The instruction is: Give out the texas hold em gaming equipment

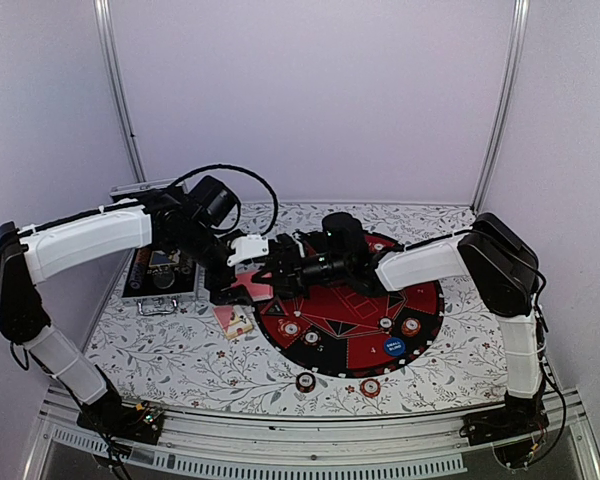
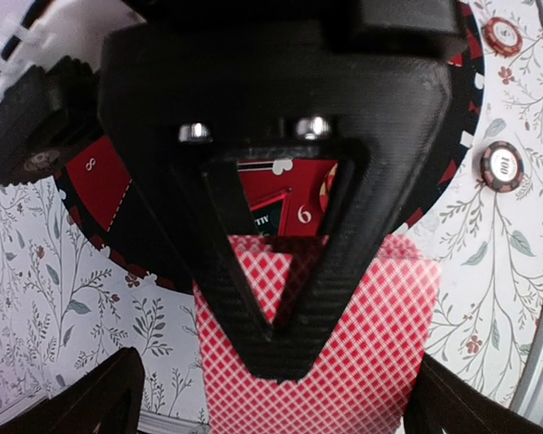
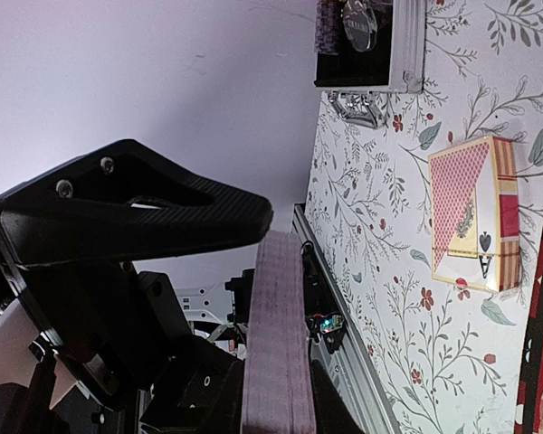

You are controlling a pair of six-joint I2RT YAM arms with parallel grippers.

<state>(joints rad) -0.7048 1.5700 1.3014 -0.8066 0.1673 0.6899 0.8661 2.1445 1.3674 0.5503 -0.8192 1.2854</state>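
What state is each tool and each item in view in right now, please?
left tool: open
right tool: shut on card deck
card deck: gripped, held aloft
silver case: open
card box: lying flat
poker chips: lying flat

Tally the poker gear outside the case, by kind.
Chips: 6
Blue disc: 1
Deck: 1
Card box: 1
Total: 9

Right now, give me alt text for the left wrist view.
The right end effector grips a stack of red lattice-backed cards, filling the frame above the black-and-red mat. Two poker chips lie on the floral cloth at right.
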